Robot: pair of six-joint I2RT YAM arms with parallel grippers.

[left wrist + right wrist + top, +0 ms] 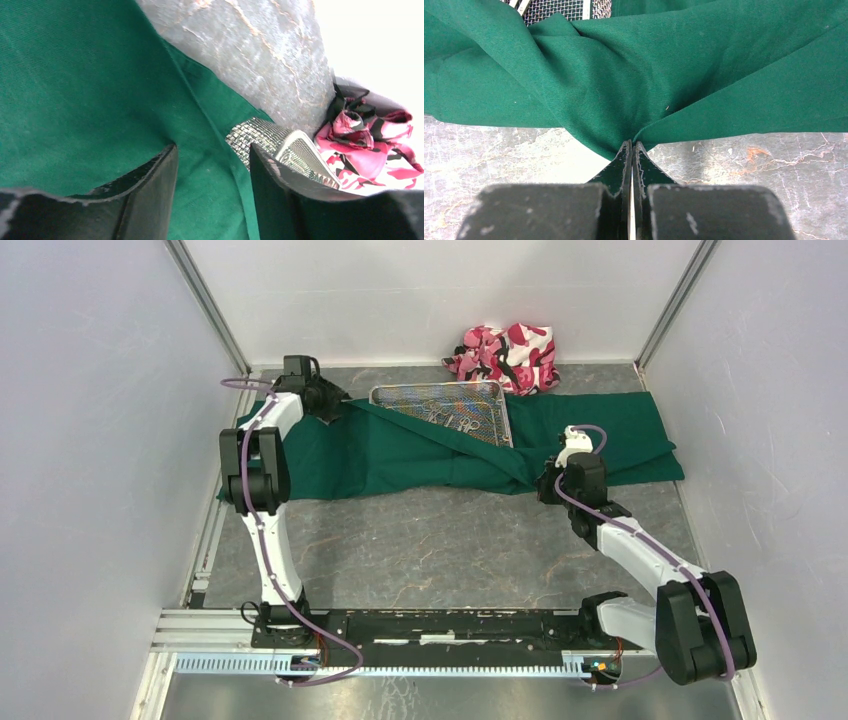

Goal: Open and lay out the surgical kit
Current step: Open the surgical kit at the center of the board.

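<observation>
A dark green cloth wrap (pixel 420 450) lies spread across the far half of the grey marbled table (pixel 450 550), its long axis running left to right. On it, at far centre, sits a rectangular silver wire-mesh tray (pixel 470 400). The tray's far right part is uncovered, while a diagonal flap of the green cloth covers its near left part. Thin shapes inside the mesh are too small to identify.

The right gripper (pixel 631 150) has its fingers pressed together on a gathered point of the cloth's near edge, and folds fan away from the pinch. The tray lies far and slightly left of this claw, and the covering flap runs from the pinch toward the far left.

The left gripper (pixel 212 150) is spread apart, holding nothing, over the cloth at the far left. It is just beside the tray's left end, so the nearer arm to it.

A pink, white and black camouflage cloth bundle (pixel 505 355) rests against the far wall, just beyond the tray's right corner.
</observation>
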